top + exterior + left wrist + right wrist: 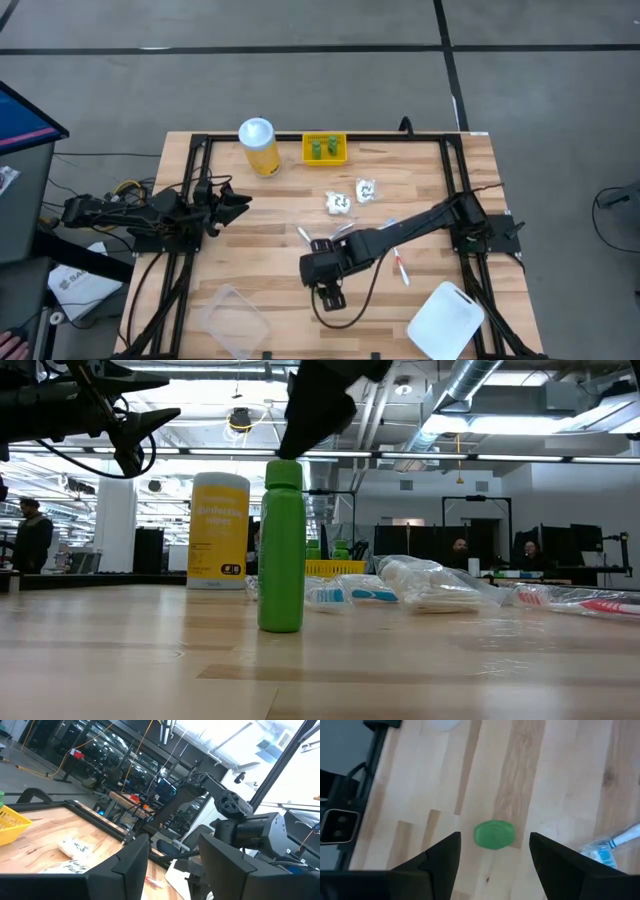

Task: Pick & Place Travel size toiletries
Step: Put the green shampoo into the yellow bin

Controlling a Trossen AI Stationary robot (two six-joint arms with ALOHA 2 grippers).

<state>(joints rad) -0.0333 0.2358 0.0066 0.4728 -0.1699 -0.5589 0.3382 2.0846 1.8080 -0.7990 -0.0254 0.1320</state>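
Green and upright, a small bottle stands closest to the low camera on the bare wooden table. Directly above it hangs the right gripper, fingers spread wide with nothing between them; the right wrist view looks straight down onto the bottle's round cap, which sits apart from both fingers. In the high view this gripper lies at about 6 o'clock from the table's centre, hiding the bottle beneath it.

Just at 12 o'clock from the gripper, a blue-white brush stick in clear wrap rests flat, and a red-white one lies at about 3 o'clock, beside the arm. Farther toward 12 o'clock sit two crinkled white packets with dark print, near each other. Beyond them, at the far edge, a small yellow tray holds two more green bottles. A tall yellow jar with a white lid stands at 9 o'clock from the tray.

A clear plastic container rests at the near left of the table and a white lid at the near right.

The left gripper waits above the table's left edge, at 9 o'clock, fingers parted and empty.
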